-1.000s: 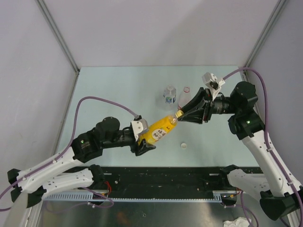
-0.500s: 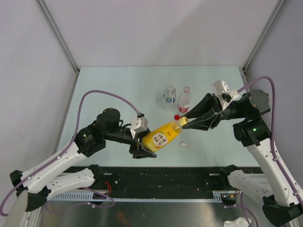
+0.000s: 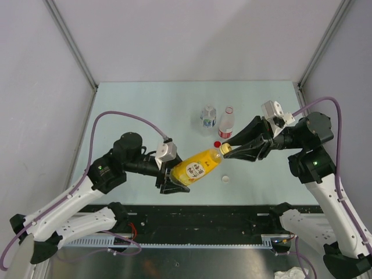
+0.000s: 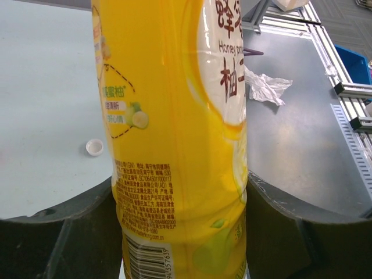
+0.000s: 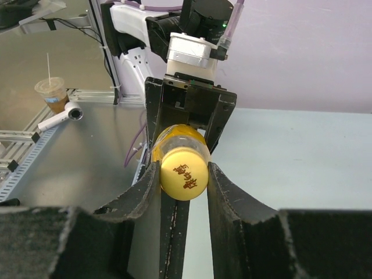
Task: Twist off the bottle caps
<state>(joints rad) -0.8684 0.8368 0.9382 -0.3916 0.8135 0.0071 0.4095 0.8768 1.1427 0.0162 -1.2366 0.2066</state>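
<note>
Pale blue-green desk [image 3: 133, 110] sits inside grey walls. Two of the three bottles, the blue-green-labelled bottle [image 3: 208, 116] and the red-labelled bottle [image 3: 227, 121], stand upright side by side at the back, and both look uncapped. A red cap [image 3: 217, 144] lies loose just in front of them and a white cap [image 3: 225, 178] lies nearer the arms, so I judge those two done and the yellow one the step in hand.

I have the orange-yellow bottle [image 3: 197, 165] lifted off the desk and tipped almost onto its side between the arms, with the neck pointing at the right arm. That pose lets the left fingers [image 3: 168, 185] act as a vice, clamping the lower body from both sides.

The right fingers [image 5: 148, 189] are closed on the yellow cap [image 5: 184, 173], one pressed to each side of it. They line up along the bottle's axis, so a wrist roll should turn the cap. It sits squarely between them on the neck; whether it has loosened I cannot tell.
</note>
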